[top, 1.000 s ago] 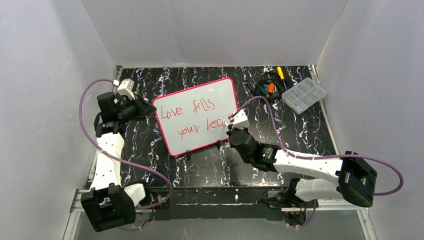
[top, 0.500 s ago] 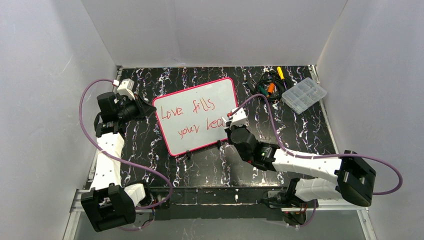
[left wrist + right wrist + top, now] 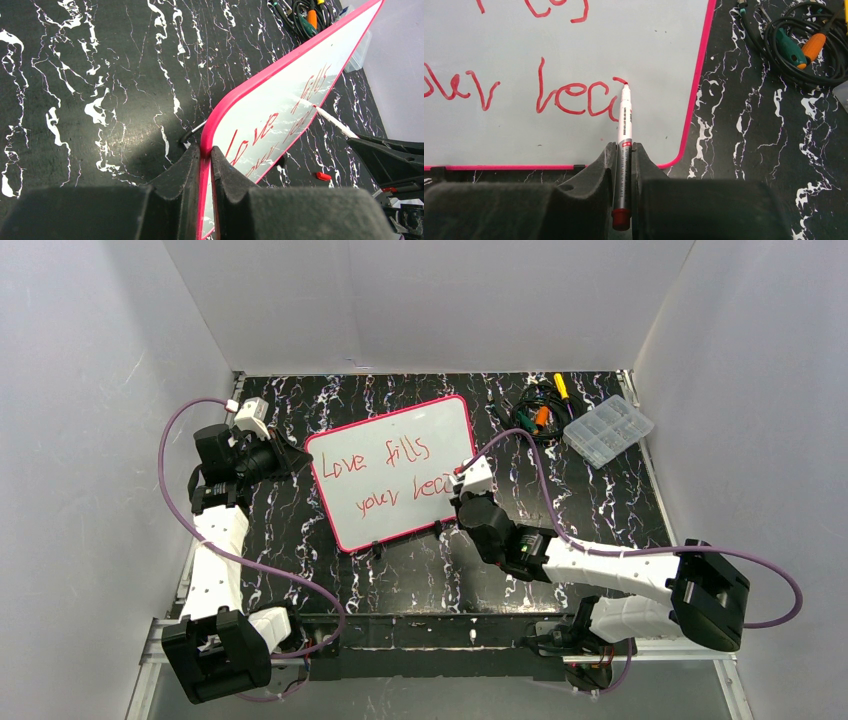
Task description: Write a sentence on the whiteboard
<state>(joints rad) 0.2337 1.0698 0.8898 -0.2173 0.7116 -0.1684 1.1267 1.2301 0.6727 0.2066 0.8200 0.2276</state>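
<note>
The whiteboard [image 3: 395, 472], white with a pink-red rim, lies tilted on the black marbled table. Its red cursive sentence [image 3: 385, 458] reads "Love fills" over "your hea", with a short stroke of one more letter. My left gripper [image 3: 205, 156] is shut on the board's left rim [image 3: 235, 96]. My right gripper [image 3: 624, 149] is shut on a white marker with a red end [image 3: 624, 135]. The marker's red tip [image 3: 626, 85] touches the board at the end of the last word [image 3: 574, 96]. The marker also shows in the left wrist view [image 3: 336, 123].
A bundle of black cables with an orange and a green-handled tool [image 3: 536, 414] lies at the back right. A clear compartment box [image 3: 608, 430] stands beside it. A small red cap [image 3: 323, 176] lies on the table near the board's front edge.
</note>
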